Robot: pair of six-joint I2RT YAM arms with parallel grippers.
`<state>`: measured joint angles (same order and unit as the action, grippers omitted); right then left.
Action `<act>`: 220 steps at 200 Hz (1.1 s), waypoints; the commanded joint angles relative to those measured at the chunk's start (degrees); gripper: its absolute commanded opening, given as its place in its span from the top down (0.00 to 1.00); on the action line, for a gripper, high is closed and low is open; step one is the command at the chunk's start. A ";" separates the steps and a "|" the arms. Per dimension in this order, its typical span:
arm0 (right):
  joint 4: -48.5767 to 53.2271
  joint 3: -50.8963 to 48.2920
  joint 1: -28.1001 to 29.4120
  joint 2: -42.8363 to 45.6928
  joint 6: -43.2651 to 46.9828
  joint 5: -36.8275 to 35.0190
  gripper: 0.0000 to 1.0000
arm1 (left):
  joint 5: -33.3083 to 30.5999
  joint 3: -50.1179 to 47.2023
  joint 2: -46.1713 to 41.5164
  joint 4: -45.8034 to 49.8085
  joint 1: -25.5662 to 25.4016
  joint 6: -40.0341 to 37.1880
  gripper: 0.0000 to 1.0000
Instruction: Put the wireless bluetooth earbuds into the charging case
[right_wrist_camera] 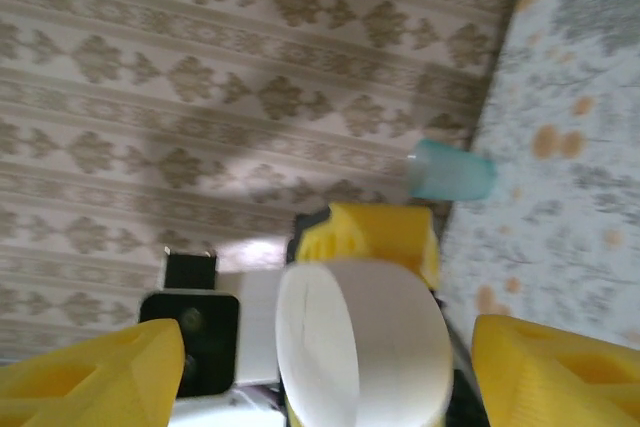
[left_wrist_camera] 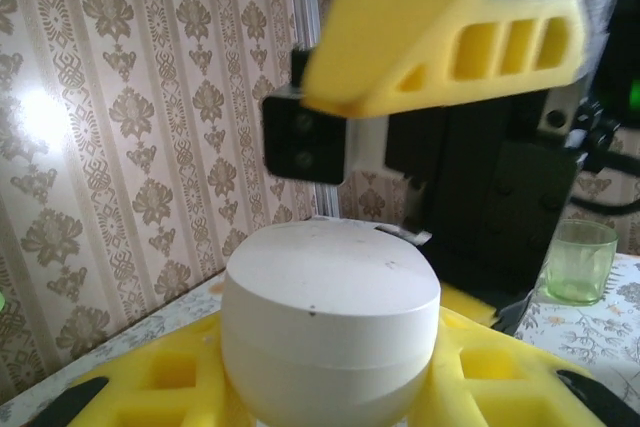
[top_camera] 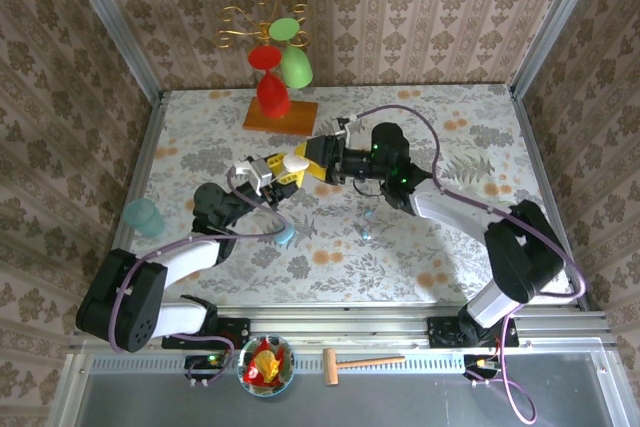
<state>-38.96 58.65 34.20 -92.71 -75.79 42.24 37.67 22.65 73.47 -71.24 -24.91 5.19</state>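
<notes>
Two tiny pale blue earbuds [top_camera: 366,234] lie loose on the flowered table [top_camera: 470,137], nearer the grippers than the arm bases. The left gripper [top_camera: 284,169] is clamped on a white case [left_wrist_camera: 330,317], apparently held above the table. The right gripper [top_camera: 318,158] faces it with fingers spread wide, holding nothing. Light, hard and probably slick, the earbuds look liable to skid or pop free, so a gentle fingertip pinch across the body seems safest
</notes>
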 commanded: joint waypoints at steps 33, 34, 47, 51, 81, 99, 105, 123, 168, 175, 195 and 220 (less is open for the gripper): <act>-28.77 -1.00 0.59 -7.84 -20.70 2.64 0.56 | -0.40 1.81 -1.45 -2.33 -0.85 0.71 0.74; -28.66 -1.04 0.60 -7.80 -20.66 2.61 0.56 | -0.40 1.80 -1.47 -2.32 -0.89 0.70 0.74; -27.03 -1.44 0.52 -7.27 -19.65 2.50 0.66 | -2.79 1.35 -1.58 -2.24 -0.85 -0.01 0.74; -26.42 -1.60 0.53 -7.15 -19.31 2.49 0.68 | -3.00 1.24 -1.50 -2.23 -0.86 -0.10 0.74; -24.05 -2.18 0.05 -5.94 -17.76 2.32 0.76 | -3.30 0.91 -0.81 -2.23 -0.85 -0.91 0.67; -21.56 -2.65 -0.82 -4.95 -15.59 1.86 0.76 | -3.68 0.40 -0.79 -2.15 -0.77 -1.81 0.32; -19.66 -2.86 -1.31 -4.24 -14.12 1.57 0.75 | -4.20 -0.01 -0.95 -2.12 -0.68 -2.08 0.20; -9.66 -4.27 -3.23 -1.43 -6.61 -1.15 0.75 | -5.57 -1.28 -2.02 -0.16 -0.75 -3.85 0.02; 24.46 -3.58 -7.91 2.28 20.16 -19.12 0.75 | -12.18 -2.51 -5.57 19.10 -2.94 -12.88 0.00; 26.29 -3.50 -8.51 1.57 21.83 -22.18 0.75 | -13.94 -2.65 -6.31 21.54 -3.46 -13.54 0.00; 26.77 -2.29 -10.02 -1.42 24.80 -25.86 0.76 | -19.48 -2.88 -8.26 28.51 -5.95 -14.46 0.00; 30.44 3.71 -10.89 -8.20 28.78 -30.25 0.76 | -24.93 -3.28 -9.90 34.45 -8.28 -14.20 0.00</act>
<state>-15.64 56.36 23.81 -95.33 -55.57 20.29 20.34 20.23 65.65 -46.11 -31.59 -6.76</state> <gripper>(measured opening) 0.295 0.999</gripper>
